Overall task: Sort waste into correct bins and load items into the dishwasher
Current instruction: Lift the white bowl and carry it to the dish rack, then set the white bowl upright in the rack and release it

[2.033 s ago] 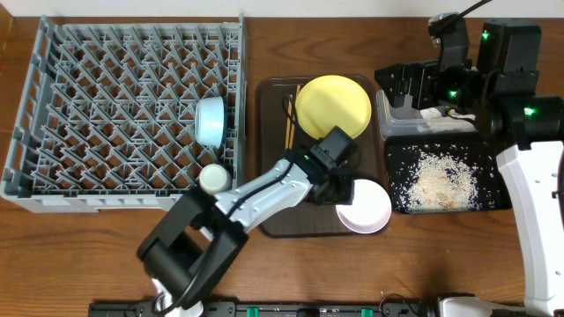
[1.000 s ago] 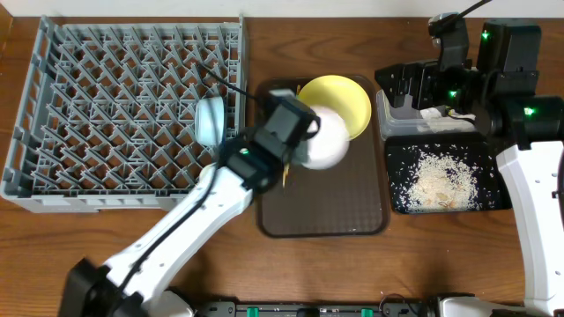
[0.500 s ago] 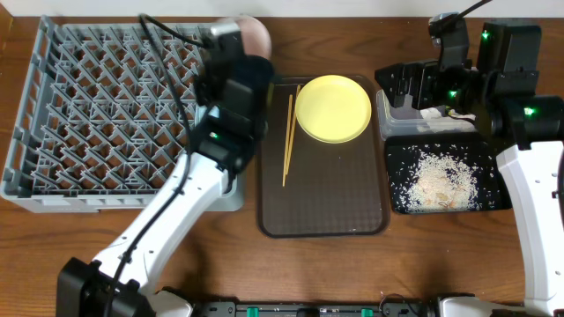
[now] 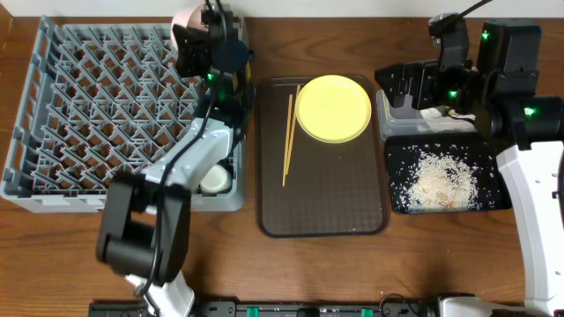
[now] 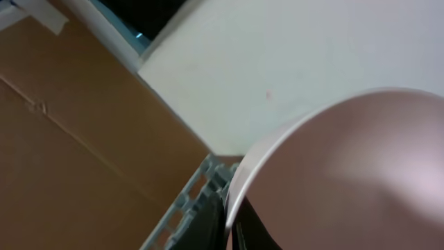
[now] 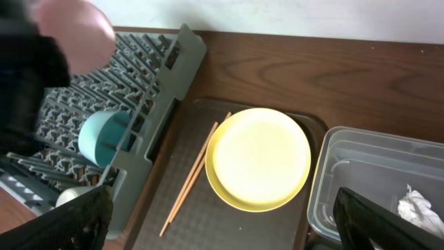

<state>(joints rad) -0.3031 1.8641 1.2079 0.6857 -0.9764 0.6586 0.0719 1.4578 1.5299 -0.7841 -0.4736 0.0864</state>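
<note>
- From overhead, one pale pink plate [image 4: 186,18] is gripped at its rim by the left hand [image 4: 203,37] over the far edge of the single grey rack [image 4: 88,114]. One white cup [image 4: 214,180] is stood in the rack's near right corner. The right hand [image 4: 397,88] is held wide by the clear tub [image 4: 432,123]. Next to it, one black tray [image 4: 493,201] is strewn with rice scraps [image 4: 436,180].
- At the left wrist, the plate's rim and a rack corner are shown.
- At the right wrist, one yellow plate [image 6: 260,158] and two chopsticks [image 6: 191,177] are laid on the brown tray [image 6: 208,229]. One light blue bowl [image 6: 97,135] is lodged in the rack, and one tissue [image 6: 416,205] is seen in the tub.
</note>
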